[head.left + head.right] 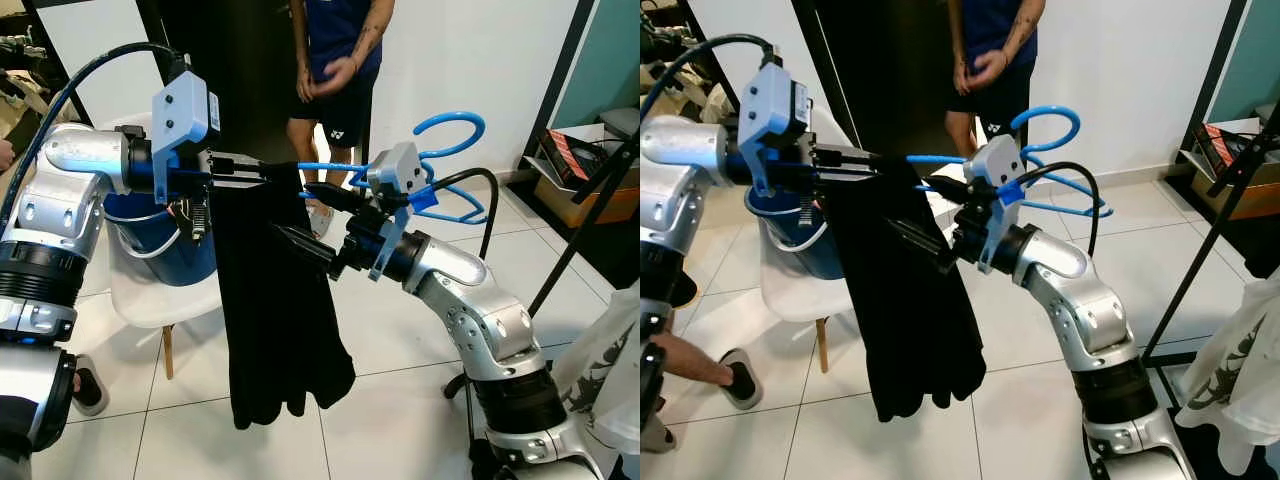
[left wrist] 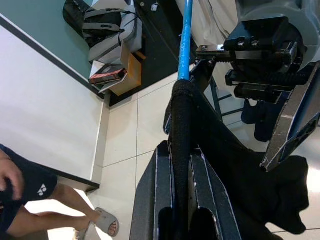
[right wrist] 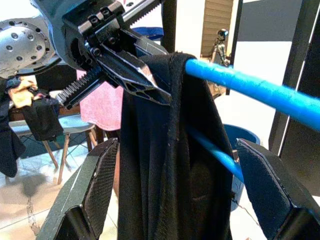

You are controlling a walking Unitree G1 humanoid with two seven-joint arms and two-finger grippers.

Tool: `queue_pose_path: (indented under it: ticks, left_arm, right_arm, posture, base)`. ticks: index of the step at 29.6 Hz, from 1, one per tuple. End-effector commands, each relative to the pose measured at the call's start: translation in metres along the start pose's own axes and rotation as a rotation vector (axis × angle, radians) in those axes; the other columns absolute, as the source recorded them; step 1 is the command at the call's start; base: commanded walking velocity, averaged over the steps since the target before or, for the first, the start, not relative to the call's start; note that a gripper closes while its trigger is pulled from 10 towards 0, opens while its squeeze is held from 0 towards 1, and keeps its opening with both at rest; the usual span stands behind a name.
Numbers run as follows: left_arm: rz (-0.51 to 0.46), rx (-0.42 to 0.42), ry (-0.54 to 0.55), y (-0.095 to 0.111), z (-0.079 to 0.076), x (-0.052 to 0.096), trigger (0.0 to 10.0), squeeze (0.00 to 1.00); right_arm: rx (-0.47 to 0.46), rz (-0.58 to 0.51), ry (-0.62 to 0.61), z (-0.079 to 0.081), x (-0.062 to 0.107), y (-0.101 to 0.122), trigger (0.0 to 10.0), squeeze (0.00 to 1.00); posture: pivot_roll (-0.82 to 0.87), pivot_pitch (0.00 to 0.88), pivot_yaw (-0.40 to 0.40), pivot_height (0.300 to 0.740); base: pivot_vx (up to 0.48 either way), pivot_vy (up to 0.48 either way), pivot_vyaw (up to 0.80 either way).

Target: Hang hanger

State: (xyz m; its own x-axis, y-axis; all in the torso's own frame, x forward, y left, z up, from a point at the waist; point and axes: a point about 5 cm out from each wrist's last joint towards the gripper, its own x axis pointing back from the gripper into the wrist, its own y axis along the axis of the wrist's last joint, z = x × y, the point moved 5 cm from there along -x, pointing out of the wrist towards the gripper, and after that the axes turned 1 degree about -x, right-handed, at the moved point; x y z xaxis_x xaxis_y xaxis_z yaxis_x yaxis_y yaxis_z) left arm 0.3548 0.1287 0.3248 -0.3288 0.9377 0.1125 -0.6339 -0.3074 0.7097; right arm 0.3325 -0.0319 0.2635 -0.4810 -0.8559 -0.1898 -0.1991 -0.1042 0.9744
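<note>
Black cloth (image 1: 270,310) is draped over a blue hanger (image 1: 445,165), pinched at its end by the left gripper (image 1: 250,170); the right gripper (image 1: 305,215) is spread wide around the cloth.

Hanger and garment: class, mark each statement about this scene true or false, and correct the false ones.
1. The hanger is blue. True.
2. A black garment is draped over the hanger. True.
3. The left gripper is wide open and clear of the hanger. False: it is shut on the garment-covered end of the hanger.
4. The right gripper is clamped on the garment. False: its fingers stand open on either side of the hanging garment.
5. A person stands behind the hanger. True.
6. The garment's lower end lies on the floor. False: it hangs free above the tiles.
</note>
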Motion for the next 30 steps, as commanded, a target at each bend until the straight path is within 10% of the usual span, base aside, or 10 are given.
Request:
queue_pose_path:
  ticks: [1, 10, 30]
  left_arm:
    - [-0.029, -0.03, -0.001, 0.012, 0.005, -0.001, 10.0, 0.0]
    - [-0.021, -0.041, 0.022, 0.013, 0.011, 0.002, 10.0, 0.0]
    - [-0.045, -0.094, 0.092, 0.03, 0.031, 0.006, 10.0, 0.0]
  right_arm:
    - [0.005, 0.0, 0.011, 0.003, -0.005, -0.001, 10.0, 0.0]
    - [0.031, 0.159, 0.325, 0.053, 0.018, -0.029, 10.0, 0.0]
    - [0.112, 0.512, 0.413, 0.061, 0.045, -0.092, 10.0, 0.0]
  posture:
    - [-0.04, 0.0, 0.064, 0.74]
    - [-0.05, 0.0, 0.067, 0.74]
    - [-0.04, 0.0, 0.066, 0.74]
  base:
    - [0.0, 0.0, 0.0]
    - [0.0, 0.0, 0.0]
    - [0.0, 0.0, 0.0]
